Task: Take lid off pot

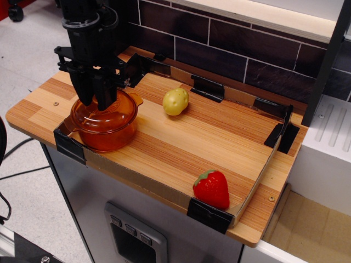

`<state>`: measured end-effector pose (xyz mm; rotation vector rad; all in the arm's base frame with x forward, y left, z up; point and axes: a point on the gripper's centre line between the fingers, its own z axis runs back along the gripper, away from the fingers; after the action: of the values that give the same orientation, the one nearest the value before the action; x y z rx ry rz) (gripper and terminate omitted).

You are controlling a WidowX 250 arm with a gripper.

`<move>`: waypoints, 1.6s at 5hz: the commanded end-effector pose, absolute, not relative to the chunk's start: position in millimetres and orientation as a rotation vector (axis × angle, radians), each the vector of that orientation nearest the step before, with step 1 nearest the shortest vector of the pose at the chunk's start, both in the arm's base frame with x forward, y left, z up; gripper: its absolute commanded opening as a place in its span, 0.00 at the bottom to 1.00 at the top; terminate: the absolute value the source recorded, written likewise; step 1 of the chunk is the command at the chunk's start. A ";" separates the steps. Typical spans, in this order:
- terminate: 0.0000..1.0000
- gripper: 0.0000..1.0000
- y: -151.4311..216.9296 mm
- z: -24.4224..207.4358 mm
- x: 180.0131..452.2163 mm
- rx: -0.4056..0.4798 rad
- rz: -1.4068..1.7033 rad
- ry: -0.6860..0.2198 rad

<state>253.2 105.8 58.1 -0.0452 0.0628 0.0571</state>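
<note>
Lid [104,114]: amber, domed, seated on its pot, directly beneath the end effector. Tabletop [181,145]: striped wood with a low cardboard border held by black corner clips. Pot [105,131]: amber, deep, at the near-left corner, below the end effector. End effector [95,98]: black, pointing down, fingers drawn together over the lid's centre, seemingly clenched on the knob, which they hide. Strawberry [211,188]: red, far right and nearer the camera. Potato [175,101]: yellow, just right of the end effector.
</note>
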 end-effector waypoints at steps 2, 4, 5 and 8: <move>0.00 0.00 108.2 132.0 275.1 -0.036 0.214 -0.001; 0.00 0.00 49.6 125.7 290.9 -0.074 0.230 0.044; 0.00 0.00 22.1 112.0 295.8 -0.094 0.214 0.055; 0.00 0.00 -28.2 53.1 325.9 -0.075 0.250 0.064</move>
<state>315.4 -30.3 37.6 -0.0677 0.1177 0.2506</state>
